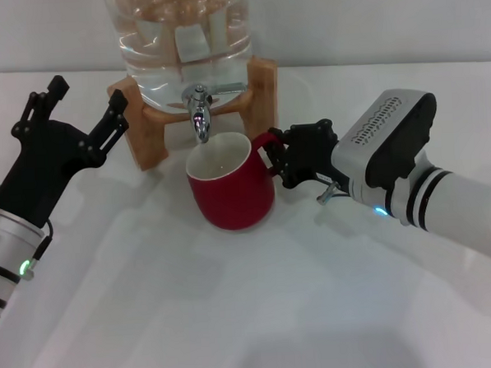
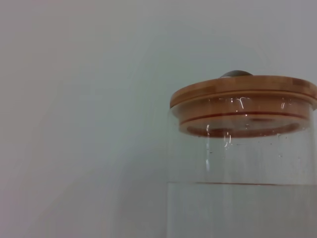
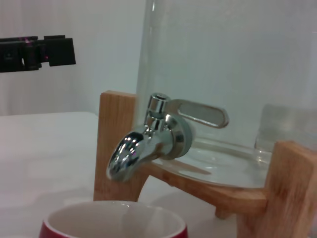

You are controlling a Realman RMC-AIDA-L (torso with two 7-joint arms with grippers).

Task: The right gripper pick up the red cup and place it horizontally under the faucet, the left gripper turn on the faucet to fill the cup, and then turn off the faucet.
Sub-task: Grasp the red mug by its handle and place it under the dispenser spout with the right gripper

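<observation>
The red cup (image 1: 229, 185) is held tilted just above the white table, its cream inside open directly below the spout of the chrome faucet (image 1: 198, 108). My right gripper (image 1: 289, 157) is on the cup's right side, shut on its red handle. My left gripper (image 1: 85, 106) is open and empty, raised to the left of the wooden stand, apart from the faucet. In the right wrist view the faucet (image 3: 148, 141) has its lever lying to the side, the cup's rim (image 3: 114, 218) is just below the spout, and no water is running. The left gripper's fingers (image 3: 37, 52) show far off there.
The clear water jug (image 1: 184, 39) sits in a wooden stand (image 1: 261, 92) at the back middle of the table. The left wrist view shows the jug's wooden lid (image 2: 242, 94) and the water level below it. A white wall is behind.
</observation>
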